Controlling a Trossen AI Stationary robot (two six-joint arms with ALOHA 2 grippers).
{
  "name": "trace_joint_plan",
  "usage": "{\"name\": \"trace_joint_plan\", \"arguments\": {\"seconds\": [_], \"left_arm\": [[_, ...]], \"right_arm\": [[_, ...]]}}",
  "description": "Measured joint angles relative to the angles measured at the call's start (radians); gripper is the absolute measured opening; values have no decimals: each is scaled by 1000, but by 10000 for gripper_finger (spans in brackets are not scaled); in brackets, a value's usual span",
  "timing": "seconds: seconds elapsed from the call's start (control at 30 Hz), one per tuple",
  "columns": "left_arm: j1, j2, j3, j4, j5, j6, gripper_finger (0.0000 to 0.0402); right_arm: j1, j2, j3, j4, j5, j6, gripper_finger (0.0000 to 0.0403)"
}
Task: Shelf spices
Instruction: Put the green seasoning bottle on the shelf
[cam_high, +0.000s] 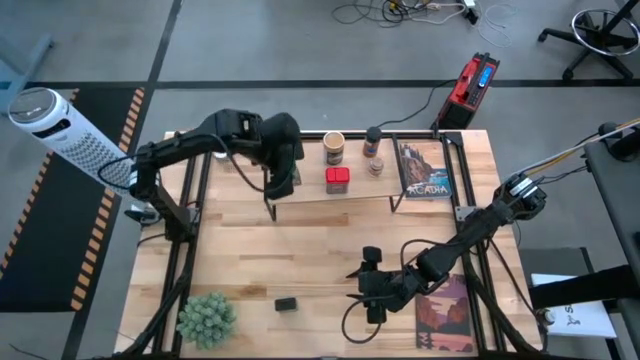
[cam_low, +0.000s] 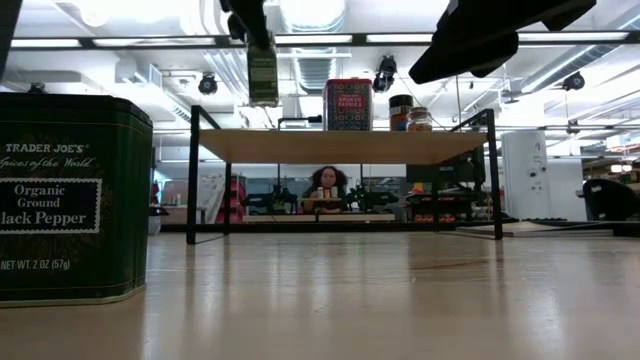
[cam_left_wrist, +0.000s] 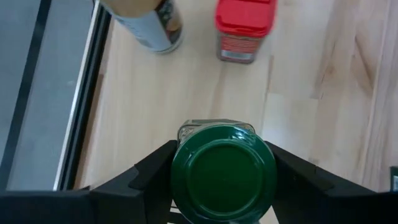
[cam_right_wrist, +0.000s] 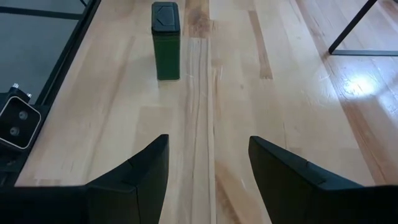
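Now the left claw (cam_left_wrist: 221, 186) grips a green-lidded jar (cam_left_wrist: 222, 174) above the shelf (cam_high: 310, 190); next, lower and release. Right claw (cam_right_wrist: 208, 180) gapes empty.

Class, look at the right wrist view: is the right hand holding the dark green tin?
No. The right hand is open and empty, and the dark green tin stands apart on the tabletop ahead of it.

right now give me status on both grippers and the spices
Left gripper shut on green-lidded jar over shelf. Right gripper open, empty, facing dark tin. Path clear.
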Motion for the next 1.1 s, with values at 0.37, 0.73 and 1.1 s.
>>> {"name": "trace_joint_plan", "arguments": {"seconds": [0.37, 0.73, 1.1], "left_arm": [[130, 36, -1, 19, 67, 124, 200], [251, 65, -1, 30, 193, 201, 201], [312, 64, -13, 20, 269, 262, 201]], "right_arm": [[11, 0, -4, -1, 0, -3, 199], [35, 0, -9, 0, 1, 19, 199], [62, 0, -17, -1, 27, 61, 199]]}}
